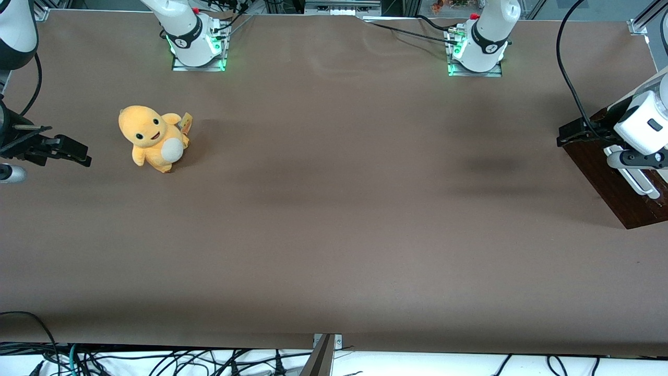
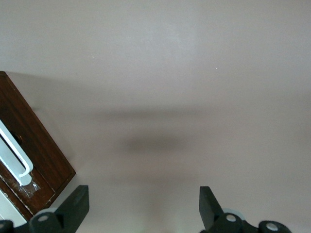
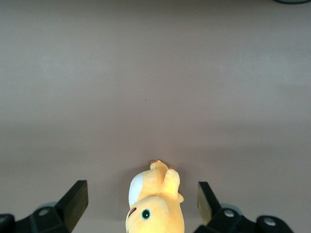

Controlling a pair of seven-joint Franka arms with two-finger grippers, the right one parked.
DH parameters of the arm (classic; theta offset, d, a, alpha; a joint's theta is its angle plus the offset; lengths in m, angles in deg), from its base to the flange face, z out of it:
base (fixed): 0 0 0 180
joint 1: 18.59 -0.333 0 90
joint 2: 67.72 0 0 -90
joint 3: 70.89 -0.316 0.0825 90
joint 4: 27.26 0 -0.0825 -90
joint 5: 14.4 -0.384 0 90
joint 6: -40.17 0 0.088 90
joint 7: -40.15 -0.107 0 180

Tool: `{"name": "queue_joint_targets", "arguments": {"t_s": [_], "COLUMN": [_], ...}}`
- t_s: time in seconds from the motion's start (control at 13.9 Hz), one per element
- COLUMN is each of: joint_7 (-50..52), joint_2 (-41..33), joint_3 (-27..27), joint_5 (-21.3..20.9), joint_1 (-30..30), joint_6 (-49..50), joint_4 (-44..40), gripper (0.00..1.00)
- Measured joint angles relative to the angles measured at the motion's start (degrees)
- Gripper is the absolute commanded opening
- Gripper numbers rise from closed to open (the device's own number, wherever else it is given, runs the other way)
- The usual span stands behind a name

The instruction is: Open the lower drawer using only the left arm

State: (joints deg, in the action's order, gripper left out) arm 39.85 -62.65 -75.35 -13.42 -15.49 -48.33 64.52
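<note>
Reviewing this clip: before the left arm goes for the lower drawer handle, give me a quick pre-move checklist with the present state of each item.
1. Gripper open: ok, fingers spread wide.
2. Gripper empty: ok, only bare table shows between the fingers.
3. Handle in view: ok, white bar on the dark drawer front.
4. Gripper aligned with the handle: not ok, the handle lies off to one side of the fingers.
5. Drawer shut: cannot tell.
6. Plush toy out of the way: ok, toward the parked arm's end.

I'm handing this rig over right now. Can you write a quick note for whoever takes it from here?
Claw: open, holding nothing, beside the drawer cabinet at the working arm's end of the table.
Lower drawer: dark brown front, white bar handle not gripped; no opening visible.
Done: approach only.
Left: bring the claw onto the handle, close, pull the drawer out.
</note>
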Motion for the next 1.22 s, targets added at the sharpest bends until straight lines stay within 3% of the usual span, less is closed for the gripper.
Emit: {"name": "queue_joint_targets", "arguments": {"t_s": [0.5, 0.94, 1.22], "joint_7": [1.01, 3.54, 11.42], "joint_2": [4.43, 18.55, 25.82], "joint_3": [-0.01, -0.4, -0.7], "joint_5": [-1.66, -17.71, -31.23], "joint_1": [0.0, -0.29, -1.11], "joint_6": [0.82, 3.58, 6.63], "joint_4": [0.28, 1.02, 1.09], "gripper": [1.0, 1.0, 1.0]}}
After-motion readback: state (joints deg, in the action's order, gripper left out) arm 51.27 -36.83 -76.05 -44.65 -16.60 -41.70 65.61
